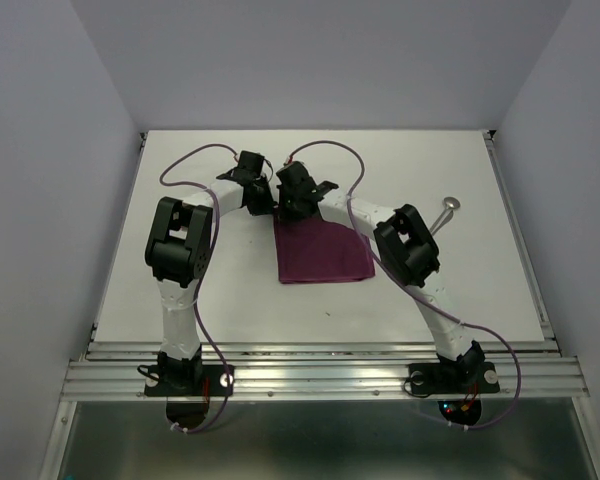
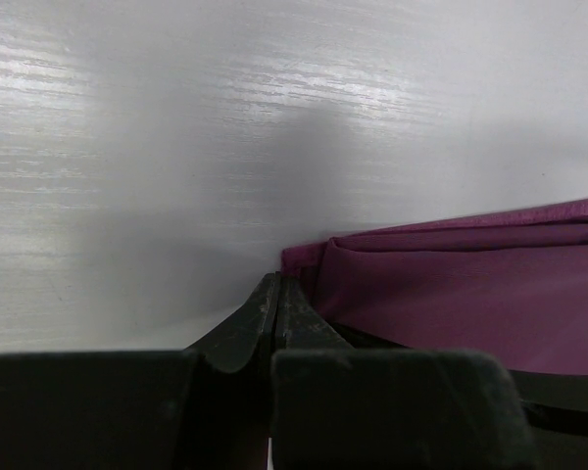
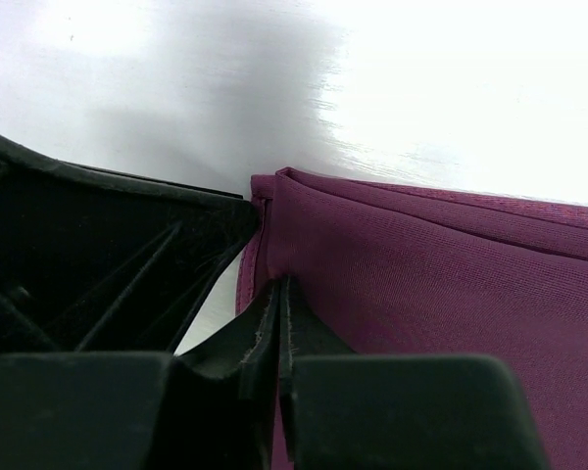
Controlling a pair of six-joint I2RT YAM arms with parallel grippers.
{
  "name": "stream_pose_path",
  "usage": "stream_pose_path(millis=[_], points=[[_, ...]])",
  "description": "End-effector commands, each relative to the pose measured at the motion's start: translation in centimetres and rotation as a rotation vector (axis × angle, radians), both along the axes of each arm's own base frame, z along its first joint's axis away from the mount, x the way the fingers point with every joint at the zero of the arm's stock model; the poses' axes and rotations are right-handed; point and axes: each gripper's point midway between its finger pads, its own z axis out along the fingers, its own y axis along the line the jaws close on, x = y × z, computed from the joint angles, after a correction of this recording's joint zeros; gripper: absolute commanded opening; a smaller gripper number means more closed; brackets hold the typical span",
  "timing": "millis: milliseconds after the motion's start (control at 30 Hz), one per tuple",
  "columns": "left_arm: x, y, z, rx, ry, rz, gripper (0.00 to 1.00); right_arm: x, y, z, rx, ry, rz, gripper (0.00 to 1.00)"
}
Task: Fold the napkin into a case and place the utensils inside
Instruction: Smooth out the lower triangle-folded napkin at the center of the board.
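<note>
Nearest the camera, the two arm bases sat bolted at the front edge of the white table (image 1: 230, 290), on the near side of the napkin (image 1: 325, 255). The left arm rose to the left of the napkin, the right arm to its right, and both bent inward over the table toward the napkin's far left corner.

The napkin lay flat on the table between the two arms, a plum-purple cloth folded into a rough rectangle. The wrist views showed more than one layer stacked along its far edge. The right forearm crossed over its far right corner and hid that part.

At the napkin's far left corner the two grippers met, almost touching each other. The right gripper (image 3: 277, 299) was clenched, its fingers pressed together on the napkin's left edge just near of the corner, with a crease of the cloth running into the pinch. The left gripper (image 2: 276, 294) sat just left of that same corner, its fingers closed tight against each other with the tips at the edge of the cloth. Whether any cloth was caught between them could not be made out.

A spoon (image 1: 446, 210) lay on the table well to the right of the napkin, about level with its far edge, its bowl pointing away from the arm bases.
</note>
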Motion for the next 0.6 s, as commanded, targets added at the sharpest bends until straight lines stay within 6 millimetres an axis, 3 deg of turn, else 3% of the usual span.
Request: stream_pose_path(millis=[0, 567], points=[[-0.7, 0.1, -1.2, 0.005, 0.039, -0.005, 0.05, 0.3, 0.4, 0.7, -0.01, -0.029, -0.002, 0.01], [-0.8, 0.1, -1.8, 0.003, 0.049, -0.005, 0.05, 0.3, 1.9, 5.4, 0.12, -0.093, 0.027, 0.01]])
